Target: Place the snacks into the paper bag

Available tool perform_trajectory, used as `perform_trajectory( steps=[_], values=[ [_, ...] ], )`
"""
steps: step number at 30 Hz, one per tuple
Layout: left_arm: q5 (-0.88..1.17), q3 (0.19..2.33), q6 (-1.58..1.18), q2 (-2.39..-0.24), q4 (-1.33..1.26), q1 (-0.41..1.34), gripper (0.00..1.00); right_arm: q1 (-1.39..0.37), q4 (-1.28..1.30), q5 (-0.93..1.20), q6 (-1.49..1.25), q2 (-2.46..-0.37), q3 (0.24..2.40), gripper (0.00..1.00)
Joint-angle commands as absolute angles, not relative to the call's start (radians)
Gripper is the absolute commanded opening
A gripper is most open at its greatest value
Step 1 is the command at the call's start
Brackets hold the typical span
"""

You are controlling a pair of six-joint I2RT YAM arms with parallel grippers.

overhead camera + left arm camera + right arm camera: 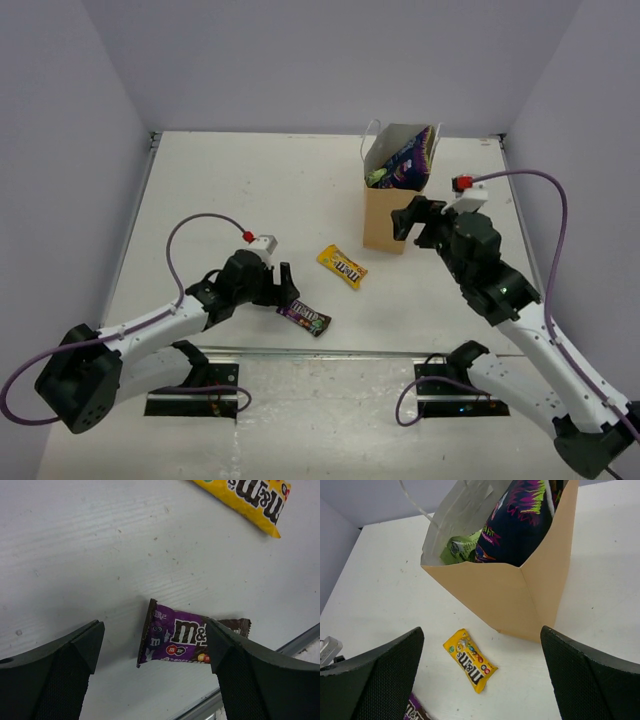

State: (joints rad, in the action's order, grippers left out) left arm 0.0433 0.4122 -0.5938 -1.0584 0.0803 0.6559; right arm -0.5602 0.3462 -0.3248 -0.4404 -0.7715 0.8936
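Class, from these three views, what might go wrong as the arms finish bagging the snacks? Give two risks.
1. The dark purple candy packet lies close to the table's near edge; the open left gripper might push it off instead of gripping it.
2. The open right gripper is beside the tan paper bag, where a large purple chip bag pokes out; a nudge might tip it.

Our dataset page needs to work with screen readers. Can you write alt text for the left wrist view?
The open left gripper frames a dark purple candy pack lying on the white table, one dark finger at each side, one overlapping the pack's end. A yellow M&M's pack pokes in at the top right corner.
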Motion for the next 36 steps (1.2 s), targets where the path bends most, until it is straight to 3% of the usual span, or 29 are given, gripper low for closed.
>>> perform_trajectory(
  steps=[1, 8, 11, 13, 14, 17, 18, 23, 29, 36],
  values=[
    [0.084, 0.390, -0.617, -1.069, 0.066, 0.667, 0.88, -0.557, 0.284, -0.270, -0.420, -0.814, 0.865, 0.99],
    [0.124, 0.333, -0.646, -1.046, 0.063, 0.672, 0.85, -0.557, 0.201, -0.225, -0.453, -0.773, 0.775, 0.99],
    [0.133, 0.307, -0.643, -1.037, 0.039, 0.672, 0.74, -0.557, 0.204, -0.230, -0.436, -0.772, 0.785, 0.99],
    [0.167, 0.293, -0.634, -1.060, 0.018, 0.672, 0.57, -0.557, 0.204, -0.232, -0.431, -0.772, 0.793, 0.99],
    [0.184, 0.290, -0.634, -1.075, -0.036, 0.672, 0.39, -0.557, 0.203, -0.235, -0.430, -0.772, 0.793, 0.99],
    [0.253, 0.279, -0.627, -1.146, -0.121, 0.672, 0.06, -0.557, 0.199, -0.238, -0.428, -0.770, 0.792, 0.99],
    [0.277, 0.281, -0.617, -1.175, -0.138, 0.672, 0.00, -0.557, 0.193, -0.242, -0.428, -0.770, 0.784, 0.99],
    [0.273, 0.374, -0.516, -1.195, -0.091, 0.672, 0.00, -0.557, 0.181, -0.238, -0.439, -0.769, 0.761, 0.99],
    [0.258, 0.495, -0.508, -1.071, -0.040, 0.672, 0.00, -0.557, 0.183, -0.276, -0.448, -0.706, 0.735, 0.99],
    [0.252, 0.784, -0.426, -1.075, 0.090, 0.672, 0.00, -0.557, 0.183, -0.382, -0.477, -0.623, 0.718, 0.99]
  ],
)
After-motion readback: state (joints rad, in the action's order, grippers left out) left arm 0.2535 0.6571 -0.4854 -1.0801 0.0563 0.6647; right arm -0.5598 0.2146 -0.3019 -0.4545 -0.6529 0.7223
